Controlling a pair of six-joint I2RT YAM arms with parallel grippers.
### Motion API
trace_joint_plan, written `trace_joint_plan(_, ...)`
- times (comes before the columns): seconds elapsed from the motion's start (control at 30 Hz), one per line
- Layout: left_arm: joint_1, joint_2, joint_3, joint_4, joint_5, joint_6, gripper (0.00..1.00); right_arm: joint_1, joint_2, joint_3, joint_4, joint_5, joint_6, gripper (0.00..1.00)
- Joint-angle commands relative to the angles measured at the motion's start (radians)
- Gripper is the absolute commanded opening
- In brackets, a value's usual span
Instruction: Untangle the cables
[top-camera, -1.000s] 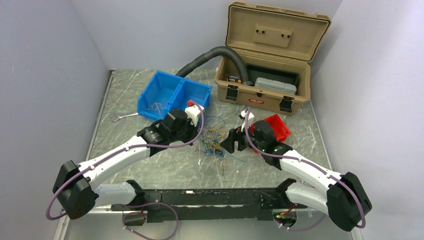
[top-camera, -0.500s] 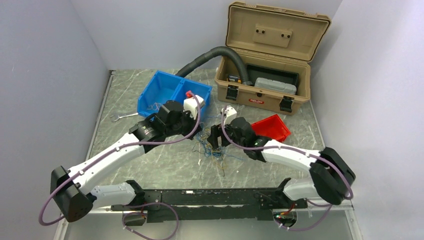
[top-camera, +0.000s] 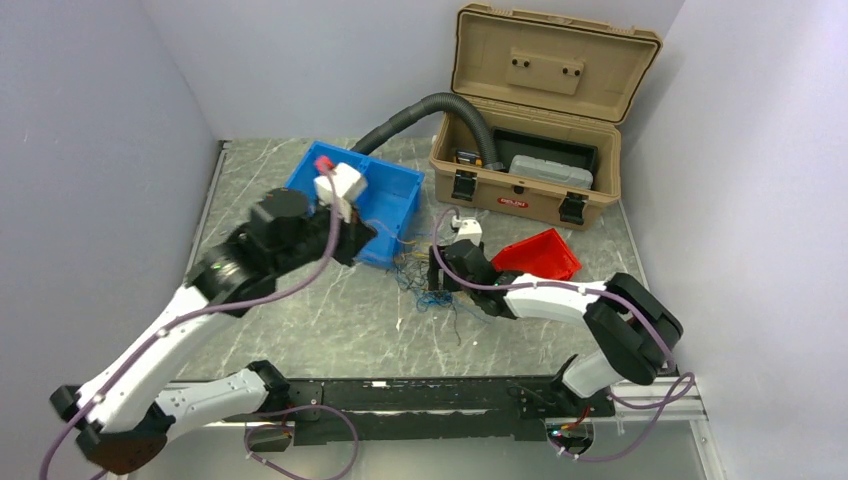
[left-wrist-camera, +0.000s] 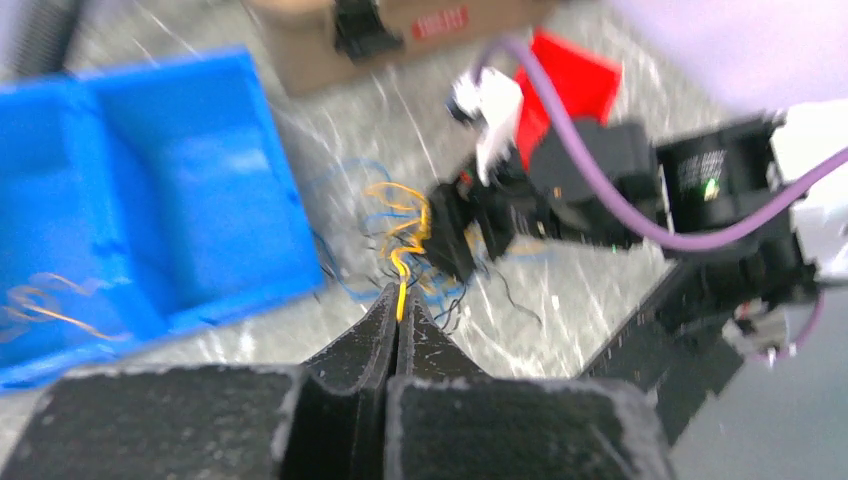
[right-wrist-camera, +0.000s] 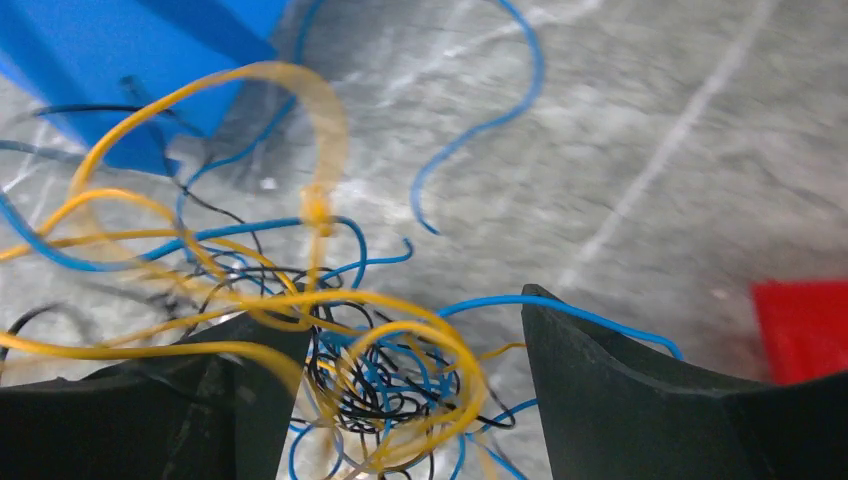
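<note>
cables (right-wrist-camera: 392, 372) between wide right jaws

The top camera looks down and forward from behind the near edge over the whole table (top-camera: 330, 320), while the left wrist camera views the tangle of cables (left-wrist-camera: 405, 230) and the blue bin (left-wrist-camera: 150, 190) from a raised distance and the right wrist camera views both at close range.

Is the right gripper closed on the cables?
No, the right gripper stands open, its fingers apart with the tangled cables between them.
</note>
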Motion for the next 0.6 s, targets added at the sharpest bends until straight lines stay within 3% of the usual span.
trace_joint_plan(0.0, 0.032, -0.103, 0.194, -0.104, -0.142, 0.034, 0.0, -0.034, -0.087, -0.049, -0.122, 0.128, 0.087, 0.76)
trace_joint_plan(0.23, 0.044, -0.159, 0.351, -0.207, -0.401, 0.084, 0.0, -0.048, -0.237, -0.109, -0.207, 0.187, 0.105, 0.67)
trace_joint_plan(0.37, 0.043, -0.181, 0.349, -0.196, -0.454, 0.116, 0.0, -0.048, -0.339, -0.13, -0.192, 0.181, 0.04, 0.67)
trace_joint_plan(0.57, 0.044, -0.151, 0.308, -0.194, -0.512, 0.132, 0.0, -0.049, -0.451, -0.136, -0.104, 0.028, -0.117, 0.73)
